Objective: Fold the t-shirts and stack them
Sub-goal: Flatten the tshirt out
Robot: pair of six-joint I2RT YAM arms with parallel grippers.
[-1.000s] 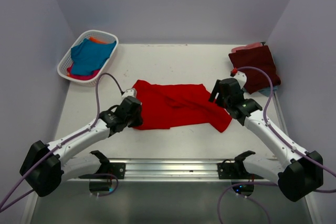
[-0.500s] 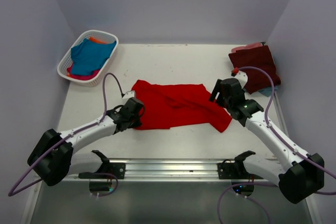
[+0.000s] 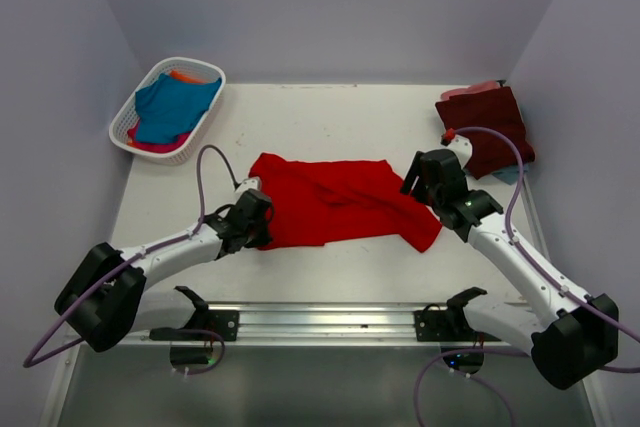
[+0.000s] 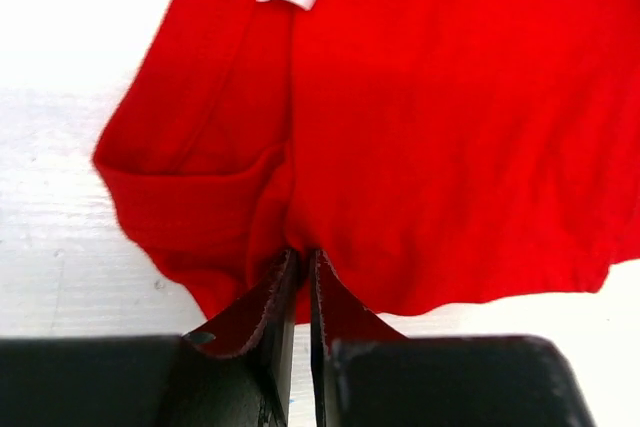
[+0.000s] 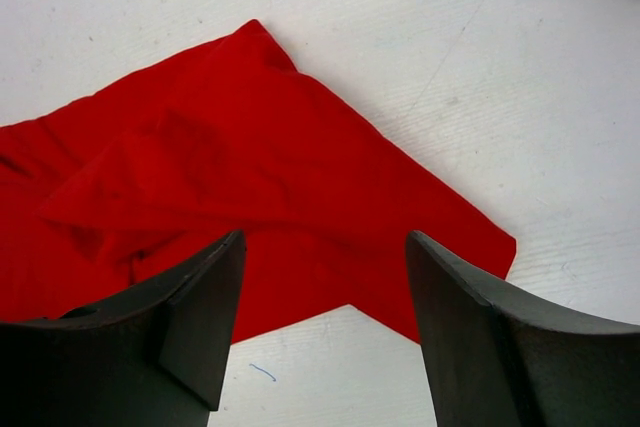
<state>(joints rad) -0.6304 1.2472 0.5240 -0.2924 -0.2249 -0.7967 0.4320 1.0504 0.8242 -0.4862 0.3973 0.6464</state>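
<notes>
Hem of red t-shirt (image 4: pixel 440 127) pinched in near-shut left gripper (image 4: pixel 300 265); lower wide-open right gripper (image 5: pixel 325 242) onto opposite corner, bite deep, lift both level.

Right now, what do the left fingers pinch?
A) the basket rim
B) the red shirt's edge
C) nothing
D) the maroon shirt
B: in the left wrist view the left fingers are nearly together on the near edge of the red shirt.
</notes>
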